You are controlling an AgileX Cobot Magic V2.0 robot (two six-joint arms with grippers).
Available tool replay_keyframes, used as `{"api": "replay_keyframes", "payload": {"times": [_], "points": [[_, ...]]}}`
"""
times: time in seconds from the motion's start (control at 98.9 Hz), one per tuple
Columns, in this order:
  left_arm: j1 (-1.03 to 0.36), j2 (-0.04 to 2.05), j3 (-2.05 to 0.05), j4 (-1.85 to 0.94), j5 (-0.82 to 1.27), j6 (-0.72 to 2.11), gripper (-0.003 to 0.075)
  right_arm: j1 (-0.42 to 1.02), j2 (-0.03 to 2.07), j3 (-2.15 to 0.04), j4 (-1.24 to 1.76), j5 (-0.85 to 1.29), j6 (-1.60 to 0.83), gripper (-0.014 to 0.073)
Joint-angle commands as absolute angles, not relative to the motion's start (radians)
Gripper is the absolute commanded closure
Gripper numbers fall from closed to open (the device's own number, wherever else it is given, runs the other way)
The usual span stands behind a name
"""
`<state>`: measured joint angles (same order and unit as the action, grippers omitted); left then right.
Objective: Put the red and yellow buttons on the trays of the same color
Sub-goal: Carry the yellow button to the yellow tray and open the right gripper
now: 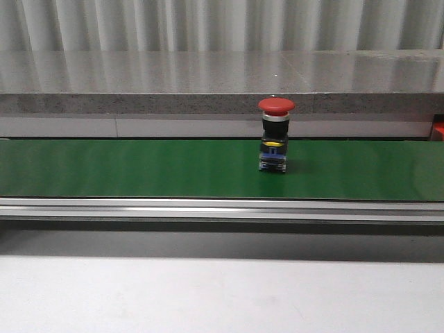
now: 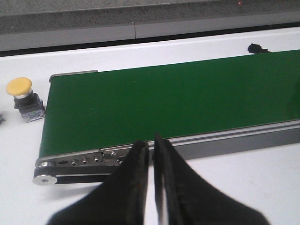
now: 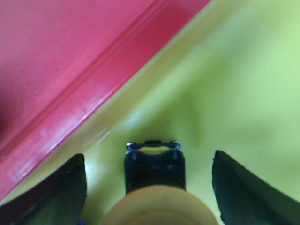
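Observation:
A red mushroom-head button (image 1: 276, 133) stands upright on the green conveyor belt (image 1: 139, 170), right of centre. In the left wrist view a yellow button (image 2: 22, 98) sits on the white table beside the belt's end (image 2: 70, 117). My left gripper (image 2: 151, 144) is shut and empty, hovering over the belt's near rail. My right gripper (image 3: 149, 164) is open over the yellow tray (image 3: 234, 84). Another yellow button (image 3: 157, 187) stands on that tray between the spread fingers, touching neither. The red tray (image 3: 56, 61) lies alongside the yellow one.
A grey stone ledge (image 1: 208, 80) runs behind the belt. The metal rail (image 1: 208, 208) edges its near side, with white table (image 1: 208, 291) in front. A small black part (image 2: 257, 48) lies on the table beyond the belt.

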<state>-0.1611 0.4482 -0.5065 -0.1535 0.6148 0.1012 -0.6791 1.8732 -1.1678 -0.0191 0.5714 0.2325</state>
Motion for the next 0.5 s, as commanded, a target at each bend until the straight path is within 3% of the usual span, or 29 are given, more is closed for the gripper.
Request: {"api": "replay_keyframes", "payload": {"times": [0.0, 0.485], "points": [[-0.168, 0.451, -0.533, -0.167, 0.542, 0.097, 0.0726, -0.681, 1.812, -1.194, -0.022, 0.533, 0.232, 0.0022], [-0.168, 0.451, -0.533, -0.167, 0.542, 0.097, 0.0726, -0.632, 1.535, -1.194, -0.034, 0.545, 0.221, 0.0022]]}}
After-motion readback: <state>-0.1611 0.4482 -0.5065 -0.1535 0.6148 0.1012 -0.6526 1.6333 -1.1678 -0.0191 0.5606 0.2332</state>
